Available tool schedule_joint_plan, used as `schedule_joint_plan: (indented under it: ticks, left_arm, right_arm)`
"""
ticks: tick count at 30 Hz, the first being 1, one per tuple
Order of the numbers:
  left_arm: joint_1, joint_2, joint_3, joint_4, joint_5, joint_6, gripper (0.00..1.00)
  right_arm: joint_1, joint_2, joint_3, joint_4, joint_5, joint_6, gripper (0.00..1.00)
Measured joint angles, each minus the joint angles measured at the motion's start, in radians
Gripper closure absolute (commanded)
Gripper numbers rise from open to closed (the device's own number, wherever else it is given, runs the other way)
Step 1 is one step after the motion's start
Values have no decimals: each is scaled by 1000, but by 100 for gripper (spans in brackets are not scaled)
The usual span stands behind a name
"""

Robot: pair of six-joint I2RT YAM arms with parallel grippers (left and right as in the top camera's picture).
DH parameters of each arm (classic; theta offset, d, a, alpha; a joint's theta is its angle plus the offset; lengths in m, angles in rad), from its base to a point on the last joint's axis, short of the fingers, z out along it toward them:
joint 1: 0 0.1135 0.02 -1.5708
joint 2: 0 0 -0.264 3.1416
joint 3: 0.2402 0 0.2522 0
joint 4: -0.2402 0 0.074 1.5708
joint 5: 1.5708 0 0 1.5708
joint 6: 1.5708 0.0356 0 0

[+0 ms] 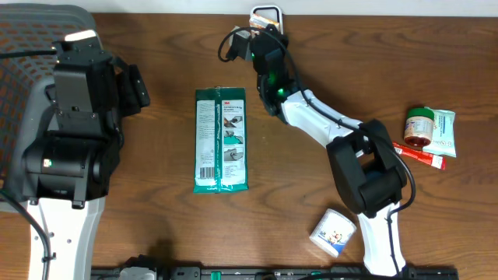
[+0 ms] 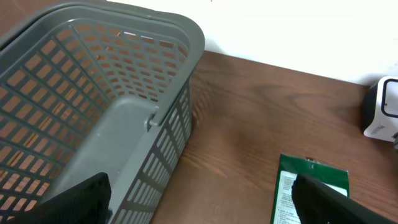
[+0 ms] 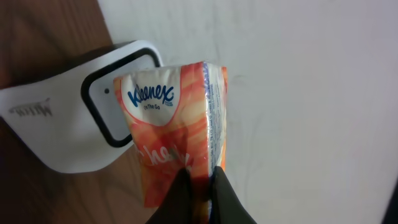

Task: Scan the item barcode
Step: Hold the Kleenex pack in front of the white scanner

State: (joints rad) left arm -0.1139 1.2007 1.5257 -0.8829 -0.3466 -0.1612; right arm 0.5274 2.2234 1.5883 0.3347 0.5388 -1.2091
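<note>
An orange Kleenex tissue pack [image 3: 180, 118] is the item, and my right gripper [image 3: 200, 172] is shut on its lower edge. The pack stands upright just in front of the dark window of the white barcode scanner [image 3: 68, 134]. From overhead, the right gripper [image 1: 261, 37] reaches to the scanner [image 1: 267, 12] at the table's back edge; the pack shows there just above the gripper. My left gripper [image 2: 202, 205] stands open with nothing in it, between the grey basket [image 2: 124, 74] and a green wipes pack [image 2: 311, 180].
The green wipes pack [image 1: 222, 140] lies flat mid-table. The basket [image 1: 31, 47] fills the far left. At the right lie a green-lidded jar [image 1: 419, 127], a white-teal packet [image 1: 443, 132] and a red tube [image 1: 420, 155]. A small white pack [image 1: 333, 232] sits near the front.
</note>
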Motion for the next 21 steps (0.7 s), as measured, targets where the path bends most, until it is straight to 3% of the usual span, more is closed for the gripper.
schedule_joint_plan:
  ticks: [5,14,21]
  left_arm:
    - [0,0,0,0,0,0,8]
    - [0,0,0,0,0,0,8]
    - [0,0,0,0,0,0,8]
  right_arm:
    - [-39,14,0,6,-46,14,99]
    - [-111,30,0,-9,-176,237,99]
    - [-113,30,0,-13,-227,292,99]
